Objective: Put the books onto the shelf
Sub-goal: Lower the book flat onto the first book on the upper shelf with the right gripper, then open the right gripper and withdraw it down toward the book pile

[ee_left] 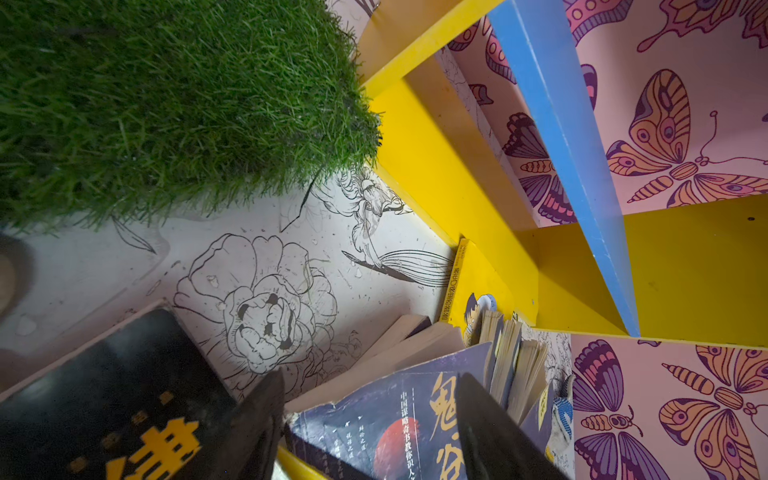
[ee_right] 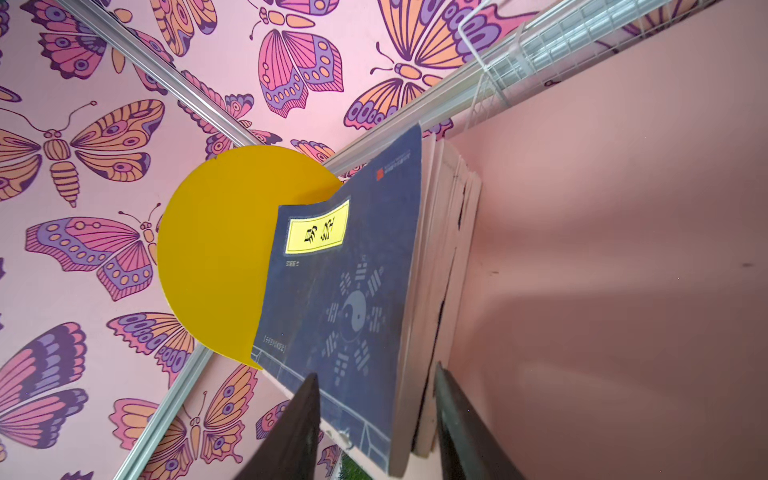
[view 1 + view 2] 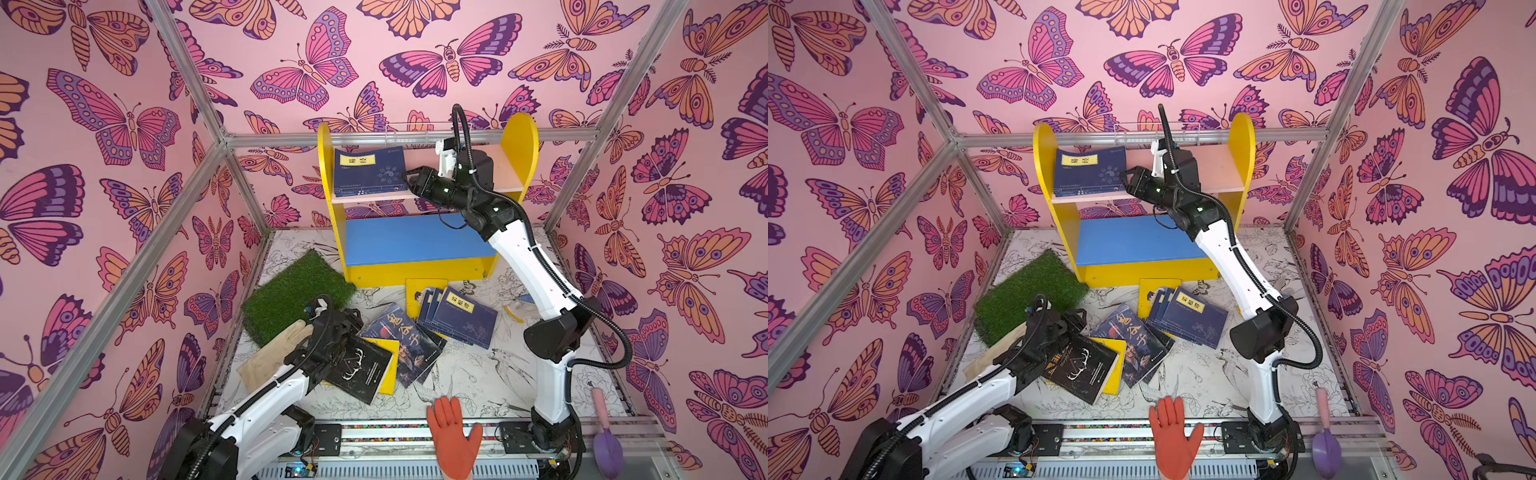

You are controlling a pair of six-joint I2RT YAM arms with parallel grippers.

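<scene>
Since only a navy book [image 3: 368, 170] stands on the shelf [image 3: 517, 137], propped on the pale pink upper board [image 3: 505, 166] and leaning against one yellow side panel, the task looks barely begun. The right wrist view shows further page blocks behind its cover, so it may be more than one volume. The blue lower board [image 3: 407, 239] holds nothing. The right hand [image 3: 409, 178] is at that book's outer edge, its jaws apart astride it and seemingly released rather than clamped.

Yet to be shelved, on the counter [image 3: 478, 374] in front of the shelf, are a fanned stack of navy books [image 3: 461, 320] lying over a yellow book [image 3: 424, 286], a dark portrait book [image 3: 409, 345], and a black antler book [image 3: 359, 368] resting on another yellow cover [image 3: 388, 374]. The left hand [image 1: 370, 378] hovers over the black and portrait books, jaws spread, grasping nothing. A grass mat [image 3: 297, 295] lies beside the shelf.
</scene>
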